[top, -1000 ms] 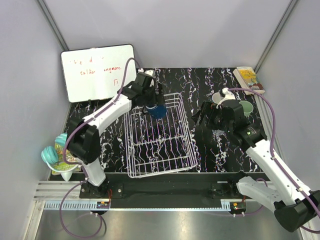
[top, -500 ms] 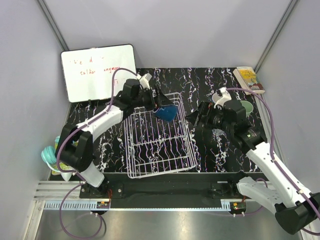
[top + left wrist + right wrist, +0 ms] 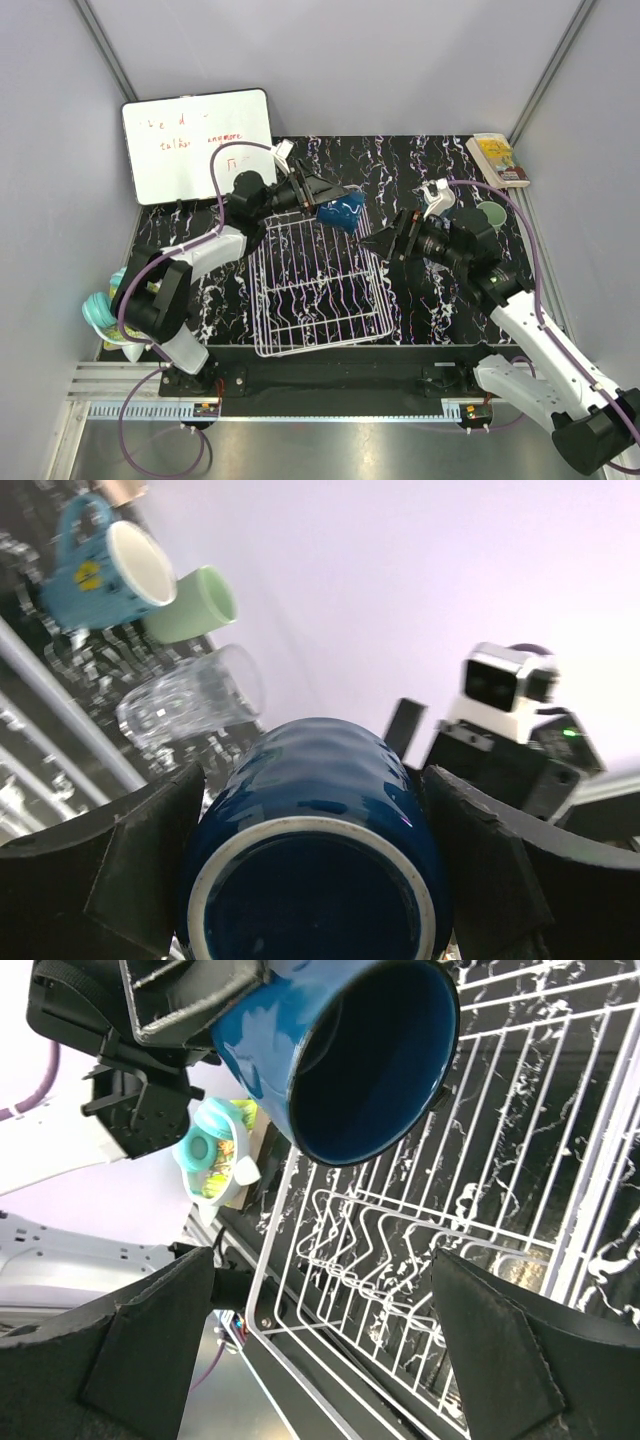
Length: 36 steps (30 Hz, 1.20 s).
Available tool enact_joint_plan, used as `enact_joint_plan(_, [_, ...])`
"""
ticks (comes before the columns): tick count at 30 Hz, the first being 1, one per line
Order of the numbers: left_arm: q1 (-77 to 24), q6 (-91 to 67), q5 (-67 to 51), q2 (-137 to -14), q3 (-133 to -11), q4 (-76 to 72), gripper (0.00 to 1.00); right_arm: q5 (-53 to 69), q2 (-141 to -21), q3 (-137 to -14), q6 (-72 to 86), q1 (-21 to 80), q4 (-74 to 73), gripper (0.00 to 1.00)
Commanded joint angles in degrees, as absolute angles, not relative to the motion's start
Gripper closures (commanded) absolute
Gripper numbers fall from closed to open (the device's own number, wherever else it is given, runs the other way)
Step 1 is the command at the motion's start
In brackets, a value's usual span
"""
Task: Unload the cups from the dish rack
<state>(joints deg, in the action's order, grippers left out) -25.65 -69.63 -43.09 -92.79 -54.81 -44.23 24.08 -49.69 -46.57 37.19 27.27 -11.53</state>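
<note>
Nearly done, I'd say: the left gripper point(image 3: 322, 204) clamps the dark navy mug point(image 3: 342, 213) above the otherwise bare dish rack point(image 3: 310, 345), the right gripper point(image 3: 387, 241) gapes open beside it, and a light blue mug point(image 3: 105, 565), green tumbler point(image 3: 195, 605) and clear glass point(image 3: 190, 700) sit out on the desk point(image 3: 420, 165).

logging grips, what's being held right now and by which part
The left tool grips the navy mug by its sides; the right tool is open and empty.

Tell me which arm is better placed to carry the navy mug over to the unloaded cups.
Right, probably. The left gripper holds the navy mug above the dish rack, mouth toward the open right gripper, and the unloaded cups stand on that arm's side.
</note>
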Motion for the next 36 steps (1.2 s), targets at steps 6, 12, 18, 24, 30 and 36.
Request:
enact_joint_plan(6, [-28.82,-71.37,-43.77,-90.35,-58.18,-51.43,1.0,26.72,-53.0,-49.22,37.35,28.04,-4.05,0.05])
enact_joint_plan(12, [-30.58,-70.14,-43.42,-90.61,-58.97,-49.57,1.0,25.84,-55.28,-51.41,36.65,28.48,-2.29,0.05])
enact_joint_plan(18, [-33.22,-69.79,-43.24,-90.97,-59.24,-49.39,1.0,25.57,-57.91,-52.47,36.47,28.83,-0.53,0.07])
enact_joint_plan(24, [-34.45,-69.7,-42.8,-91.41,-59.94,-49.13,1.0,26.63,-59.68,-51.42,38.58,30.23,4.13,0.54])
enact_joint_plan(30, [-34.45,-69.52,-42.71,-91.93,-60.55,-49.04,1.0,26.19,-58.62,-49.4,39.11,30.67,4.48,0.88])
enact_joint_plan(36, [-34.37,-68.65,-43.33,-92.46,-61.34,-47.91,0.99,26.02,-57.57,-48.25,39.73,30.67,4.4,1.0])
